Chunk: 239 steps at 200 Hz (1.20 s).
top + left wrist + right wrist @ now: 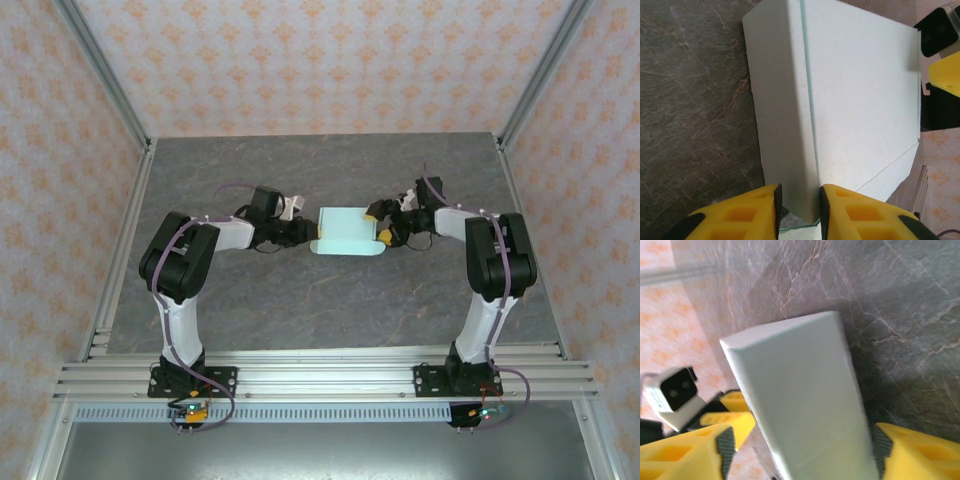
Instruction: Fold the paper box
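**Paper box between the two tools at mid-table**

The paper box (348,232), in pale mint-blue card, lies near the centre of the top view. It reads there as a rectangle with a rounded flap along its lower edge. In the left wrist view the box (860,90) takes up most of the frame. It shows a broad flat face on the right and a narrower panel on the left, meeting at a sharp crease. A diagonal score line crosses its lower right corner. In the right wrist view the box (805,400) runs from mid-frame down to the bottom edge as a tapering pale block, somewhat blurred. I cannot tell whether it rests on the table or is raised off it.

The left tool (310,234) meets the box's left edge in the top view. From its own camera, the left tool (799,212) has its yellow fingers close together at the bottom of the frame. The near end of the narrow panel shows at the gap between their pads.

The right tool (378,224) stands at the box's right edge in the top view. In its own view the right tool (800,460) has its jaws wide, straddling the box's width. The finger at lower right lies against the box's edge. A gap shows between the finger at lower left and the card, so it has no firm hold.

The table (300,300) is grey and marbled, and patterned walls (300,60) rise along the top and sides of the top view.
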Each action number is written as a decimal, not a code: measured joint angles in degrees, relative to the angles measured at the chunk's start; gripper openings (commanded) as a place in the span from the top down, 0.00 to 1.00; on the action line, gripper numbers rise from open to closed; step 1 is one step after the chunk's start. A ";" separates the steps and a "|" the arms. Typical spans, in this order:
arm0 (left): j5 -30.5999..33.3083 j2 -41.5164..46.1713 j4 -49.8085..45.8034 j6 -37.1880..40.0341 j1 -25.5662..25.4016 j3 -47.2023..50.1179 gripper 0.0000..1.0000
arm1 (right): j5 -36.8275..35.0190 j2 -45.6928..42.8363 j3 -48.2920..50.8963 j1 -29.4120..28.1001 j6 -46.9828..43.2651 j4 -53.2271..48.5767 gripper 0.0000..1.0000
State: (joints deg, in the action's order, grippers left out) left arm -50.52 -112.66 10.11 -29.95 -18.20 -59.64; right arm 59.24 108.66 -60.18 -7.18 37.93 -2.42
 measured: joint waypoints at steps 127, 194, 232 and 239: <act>8.09 20.90 0.11 8.26 0.39 4.11 0.14 | 1.66 -5.84 5.97 -0.39 25.09 13.88 0.53; 26.62 28.28 5.20 49.00 -12.11 14.36 0.01 | 2.36 -6.91 4.66 -0.39 25.49 2.19 0.55; 38.80 19.71 8.59 68.50 -16.52 15.10 0.05 | 3.67 -7.93 3.41 -0.39 24.48 -3.39 0.55; 40.39 18.56 8.94 70.88 -17.27 15.10 0.06 | 3.91 -8.04 3.15 -0.39 24.15 -4.28 0.55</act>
State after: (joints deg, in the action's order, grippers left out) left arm -10.13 -94.11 19.05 40.93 -35.46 -44.53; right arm 63.16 100.62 -57.04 -7.57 62.08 -6.70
